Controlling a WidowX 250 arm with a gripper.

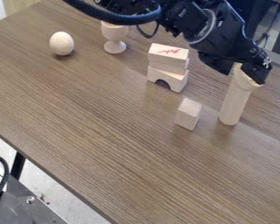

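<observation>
The black gripper (242, 71) is at the upper right, its fingers on either side of the flared top of a pale wooden cylinder (234, 102), which it grips. The cylinder is nearly upright, its lower end leaning slightly left; whether that end touches the table cannot be told. Just left of it stands a small pale wooden block (188, 113). Further up and left, a rectangular block (168, 57) with a red mark rests on an arch-shaped block (167, 78).
A wooden egg cup (115, 40) stands at the back, partly behind the arm's cable. To its left, a pale ball (61, 43) rests on the brown table (101, 131). The table's front edge runs diagonally at lower left, with a dark metal frame (26, 199) beyond it.
</observation>
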